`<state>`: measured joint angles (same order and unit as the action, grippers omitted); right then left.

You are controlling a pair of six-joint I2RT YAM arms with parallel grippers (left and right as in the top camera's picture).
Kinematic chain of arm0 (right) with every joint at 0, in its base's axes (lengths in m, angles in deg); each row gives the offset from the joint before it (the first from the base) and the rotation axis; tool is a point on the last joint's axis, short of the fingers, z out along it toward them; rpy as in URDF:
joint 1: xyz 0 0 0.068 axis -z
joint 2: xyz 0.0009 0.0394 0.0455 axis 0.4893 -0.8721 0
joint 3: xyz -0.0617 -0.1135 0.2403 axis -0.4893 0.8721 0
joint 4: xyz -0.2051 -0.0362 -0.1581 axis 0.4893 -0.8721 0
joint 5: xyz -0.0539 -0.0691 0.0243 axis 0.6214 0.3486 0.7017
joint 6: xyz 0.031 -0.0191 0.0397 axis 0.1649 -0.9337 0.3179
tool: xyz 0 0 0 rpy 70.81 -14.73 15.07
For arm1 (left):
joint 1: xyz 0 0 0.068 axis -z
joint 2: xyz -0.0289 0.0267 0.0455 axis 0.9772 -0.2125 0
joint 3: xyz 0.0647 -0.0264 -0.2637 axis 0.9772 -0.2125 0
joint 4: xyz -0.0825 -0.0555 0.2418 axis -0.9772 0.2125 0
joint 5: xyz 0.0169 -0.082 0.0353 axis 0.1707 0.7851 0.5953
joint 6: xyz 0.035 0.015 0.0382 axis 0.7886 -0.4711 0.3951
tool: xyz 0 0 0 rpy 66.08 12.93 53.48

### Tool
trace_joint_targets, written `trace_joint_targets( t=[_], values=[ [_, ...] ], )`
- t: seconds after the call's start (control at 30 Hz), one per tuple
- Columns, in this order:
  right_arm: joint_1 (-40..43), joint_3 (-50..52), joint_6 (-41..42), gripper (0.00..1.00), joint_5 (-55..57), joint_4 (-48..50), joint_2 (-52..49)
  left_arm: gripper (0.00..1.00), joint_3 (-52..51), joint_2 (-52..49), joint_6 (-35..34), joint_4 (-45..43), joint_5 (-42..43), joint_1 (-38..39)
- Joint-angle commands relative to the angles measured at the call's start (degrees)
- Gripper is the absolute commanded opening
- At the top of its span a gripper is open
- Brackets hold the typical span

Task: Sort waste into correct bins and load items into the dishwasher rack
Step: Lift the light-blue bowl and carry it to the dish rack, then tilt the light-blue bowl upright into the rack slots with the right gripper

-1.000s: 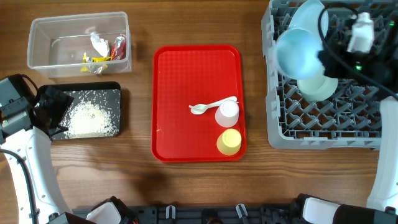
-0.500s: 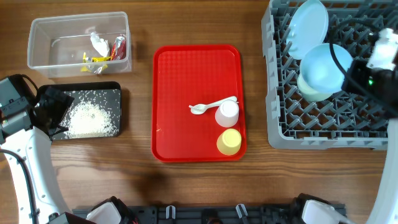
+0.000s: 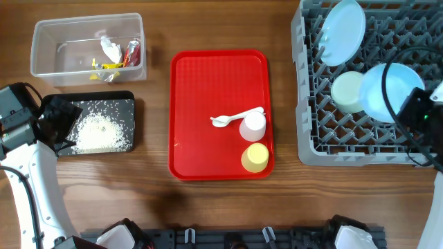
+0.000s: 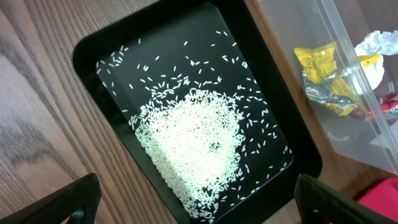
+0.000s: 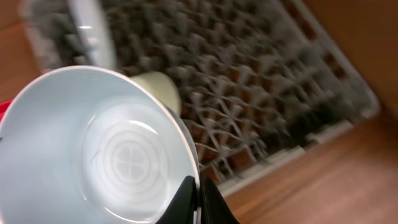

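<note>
My right gripper [image 5: 196,199] is shut on the rim of a pale blue bowl [image 3: 385,91], held over the right side of the grey dishwasher rack [image 3: 311,131]; the bowl fills the lower left of the right wrist view [image 5: 93,149]. A pale blue plate [image 3: 344,32] stands in the rack and a mint bowl [image 3: 347,91] lies beside the held bowl. My left gripper [image 4: 199,205] is open above the black tray [image 3: 124,100] of rice [image 4: 196,140]. The clear tub [image 3: 48,69] holds tissue and wrappers [image 3: 114,55]. On the red tray [image 3: 201,90] are a white spoon [image 3: 232,118], a white cup [image 3: 253,126] and a yellow cup [image 3: 255,157].
The rack's pegs [image 5: 249,81] lie under the held bowl. The wooden table [image 3: 228,207] runs along the front and between the trays. The clear tub's wall [image 4: 323,93] stands right beside the black tray.
My right gripper has carried the blue bowl from the rack's upper left to its right side, past the mint bowl. The left arm has not moved.
</note>
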<state>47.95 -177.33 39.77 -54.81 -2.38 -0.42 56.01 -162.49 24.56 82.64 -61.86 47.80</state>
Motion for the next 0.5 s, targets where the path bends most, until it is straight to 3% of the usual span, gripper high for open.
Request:
trace_joint_targets(
  t=[0.0, 0.2, 0.47],
  values=[
    [0.28, -0.66, 6.14, 0.04, 8.92, -2.27, -1.53, 1.0, 0.5, -0.44, -0.55, -0.02, 0.66, -0.24],
    [0.28, -0.66, 7.1, 0.04, 5.6, -3.82, -3.61, 1.0, 0.5, -0.44, -0.55, -0.39, 0.68, -0.24],
    [0.28, -0.66, -4.2, 0.04, -19.89, 2.01, -4.0, 1.0, 0.5, -0.44, -0.55, 0.07, 0.68, -0.24]
  ],
)
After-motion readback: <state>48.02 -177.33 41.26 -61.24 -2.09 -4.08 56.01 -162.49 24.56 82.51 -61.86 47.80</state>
